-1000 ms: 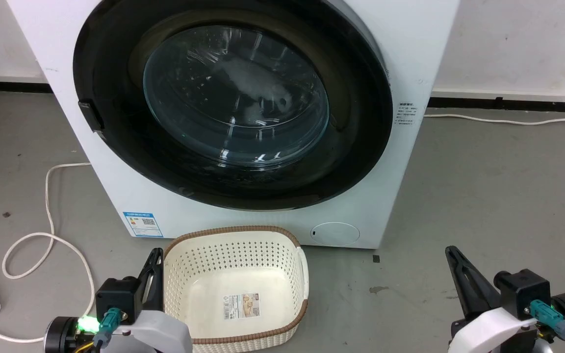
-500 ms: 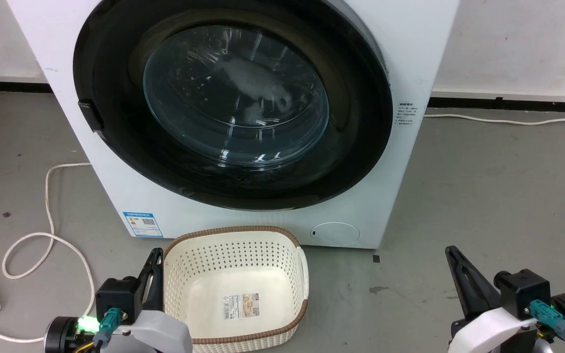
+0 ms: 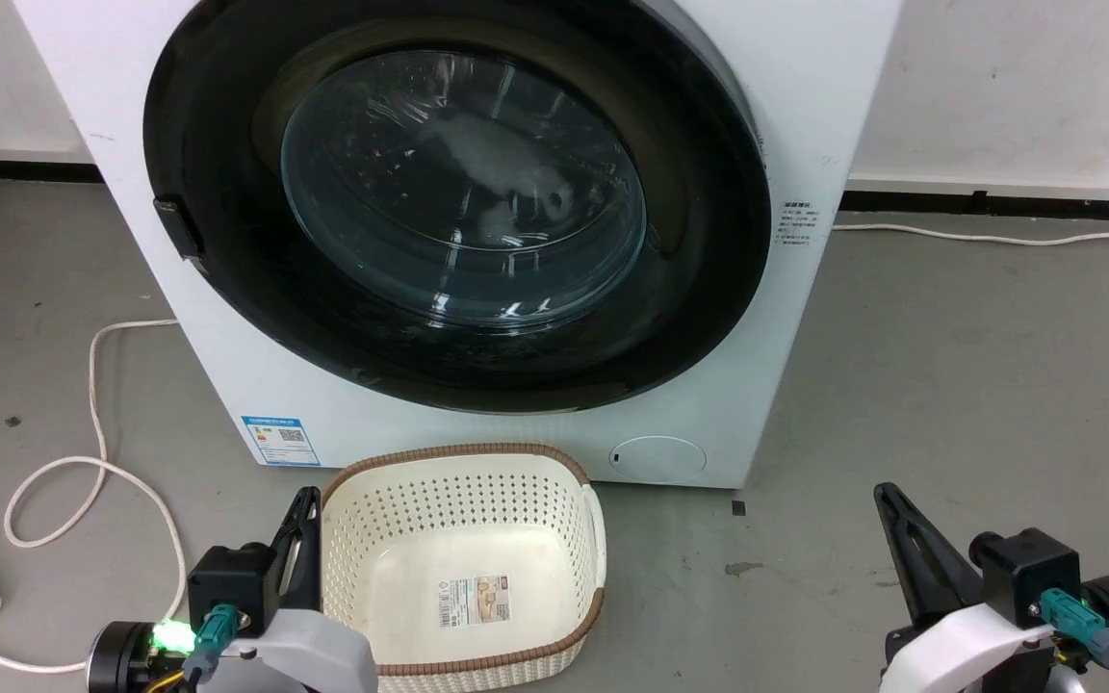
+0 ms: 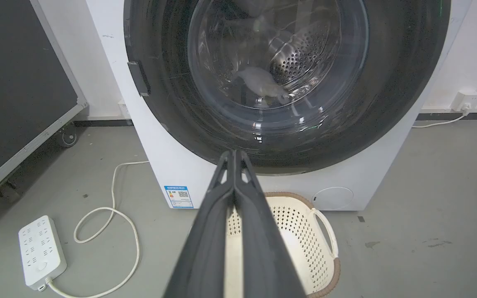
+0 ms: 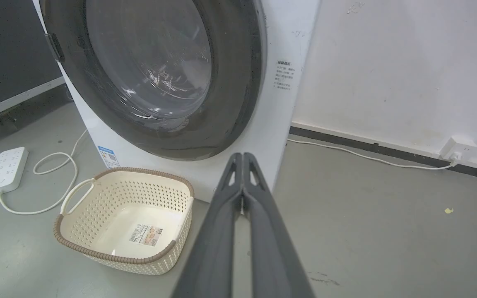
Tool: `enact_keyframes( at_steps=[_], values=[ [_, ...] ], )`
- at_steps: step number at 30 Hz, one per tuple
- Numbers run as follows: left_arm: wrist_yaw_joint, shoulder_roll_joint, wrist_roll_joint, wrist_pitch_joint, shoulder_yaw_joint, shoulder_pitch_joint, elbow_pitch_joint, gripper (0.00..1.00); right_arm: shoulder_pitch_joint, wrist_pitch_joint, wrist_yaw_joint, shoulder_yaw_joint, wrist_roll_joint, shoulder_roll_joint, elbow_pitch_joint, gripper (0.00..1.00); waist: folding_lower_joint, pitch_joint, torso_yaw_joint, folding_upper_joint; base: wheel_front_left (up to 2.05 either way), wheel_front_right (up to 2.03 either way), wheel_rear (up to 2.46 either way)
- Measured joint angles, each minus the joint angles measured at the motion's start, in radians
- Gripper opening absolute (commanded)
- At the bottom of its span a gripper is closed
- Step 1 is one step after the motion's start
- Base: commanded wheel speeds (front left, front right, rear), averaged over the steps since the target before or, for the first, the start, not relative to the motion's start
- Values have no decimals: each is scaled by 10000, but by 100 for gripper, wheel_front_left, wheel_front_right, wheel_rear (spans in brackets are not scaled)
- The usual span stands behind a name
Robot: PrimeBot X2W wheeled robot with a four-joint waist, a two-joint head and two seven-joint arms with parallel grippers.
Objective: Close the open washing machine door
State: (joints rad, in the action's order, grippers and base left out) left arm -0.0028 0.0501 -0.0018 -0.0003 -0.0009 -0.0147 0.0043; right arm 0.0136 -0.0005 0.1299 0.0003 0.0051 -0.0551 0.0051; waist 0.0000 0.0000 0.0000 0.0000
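While washing machine door (image 3: 458,192) stays flush, nothing moved: left fingers (image 4: 213,219) pressed together, right fingers (image 5: 222,223) likewise.

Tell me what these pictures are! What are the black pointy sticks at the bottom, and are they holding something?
These come from a robot's three cameras. One sits on its head, looking down; one rides on each wrist, looking along that arm's fingers. The black sticks are its two grasping tools: the left tool and the right tool, each a pair of long dark fingers. Both are pinched shut and hold nothing. Ahead stands a big white washing machine with a round black-rimmed glass door, which looks pressed flat against it. On the grey floor lie a cream plastic basket with holes, empty apart from a paper label, a white power strip and a pale cable.
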Motion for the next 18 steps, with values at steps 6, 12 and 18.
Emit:
enact_keyframes(
  at_steps=[6, 12, 18],
  values=[
    [0, 0, 0, 0, -4, 0, 0, 0, -1, 0, 0, -2, 0, 0, 0, 0, 0, 0, 0, 0, 0, 0, 0],
    [0, 0, 0, 0, -2, 0, 0, 0, -1, 0, 0, 2, 0, 0, 0, 0, 0, 0, 0, 0, 0, 0, 0],
    [0, 0, 0, 0, 0, 0, 0, 0, -1, 0, 0, 0, -2, 0, 0, 0, 0, 0, 0, 0, 0, 0, 0]
  ],
)
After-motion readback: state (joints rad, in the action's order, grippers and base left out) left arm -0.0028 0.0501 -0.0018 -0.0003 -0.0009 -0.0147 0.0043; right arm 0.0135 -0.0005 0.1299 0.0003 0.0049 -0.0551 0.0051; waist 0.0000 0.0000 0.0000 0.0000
